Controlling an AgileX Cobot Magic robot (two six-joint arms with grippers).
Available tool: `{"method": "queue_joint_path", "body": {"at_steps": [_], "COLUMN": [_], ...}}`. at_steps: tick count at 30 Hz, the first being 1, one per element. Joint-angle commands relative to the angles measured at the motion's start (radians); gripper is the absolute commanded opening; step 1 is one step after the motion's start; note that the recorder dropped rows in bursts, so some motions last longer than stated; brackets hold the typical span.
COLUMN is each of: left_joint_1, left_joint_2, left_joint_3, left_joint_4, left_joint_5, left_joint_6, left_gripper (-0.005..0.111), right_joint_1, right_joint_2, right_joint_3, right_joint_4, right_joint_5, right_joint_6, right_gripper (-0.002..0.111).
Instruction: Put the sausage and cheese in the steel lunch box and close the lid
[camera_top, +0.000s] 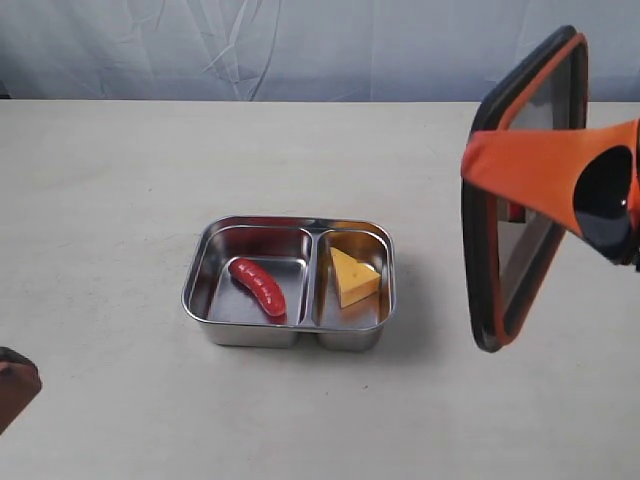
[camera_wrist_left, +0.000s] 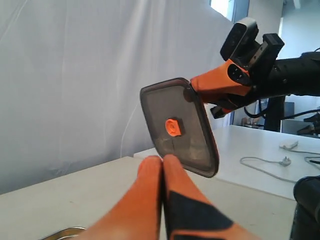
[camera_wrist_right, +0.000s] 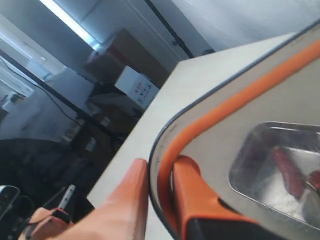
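Observation:
The steel lunch box sits open mid-table. The red sausage lies in its left compartment and the yellow cheese in its right one. My right gripper is shut on the rim of the dark lid, holding it upright in the air to the right of the box, orange seal facing away from the box. From the left wrist view the lid shows its orange valve. The lunch box shows through the lid in the right wrist view. My left gripper is shut and empty, raised at the table's left front.
The pale table spreads around the box. A white cloth backdrop hangs behind it. A cable and plug lie on another table past the right arm.

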Motion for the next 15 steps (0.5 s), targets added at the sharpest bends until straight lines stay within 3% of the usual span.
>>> {"method": "queue_joint_path", "body": {"at_steps": [1, 4, 9, 15], "left_joint_1": [-0.006, -0.006, -0.006, -0.005], "left_joint_2": [-0.002, -0.002, -0.002, 0.035], "left_joint_3": [0.001, 0.001, -0.046, -0.234], "left_joint_4": [0.008, 0.003, 0.029, 0.128], "left_joint_5": [-0.039, -0.045, -0.04, 0.052], "left_joint_6": [0.046, 0.052, 0.062, 0.037], "left_gripper": [0.001, 0.012, 0.045, 0.041], "right_joint_1": [0.0, 0.0, 0.0, 0.0], "right_joint_2": [0.016, 0.057, 0.131, 0.15], "right_joint_3": [0.0, 0.0, 0.0, 0.0], "right_joint_4": [0.223, 0.261, 0.284, 0.278], "right_joint_5": [0.009, 0.059, 0.1, 0.1], "right_joint_6": [-0.177, -0.206, -0.264, -0.303], "right_gripper": [-0.001, -0.001, -0.001, -0.001]}}
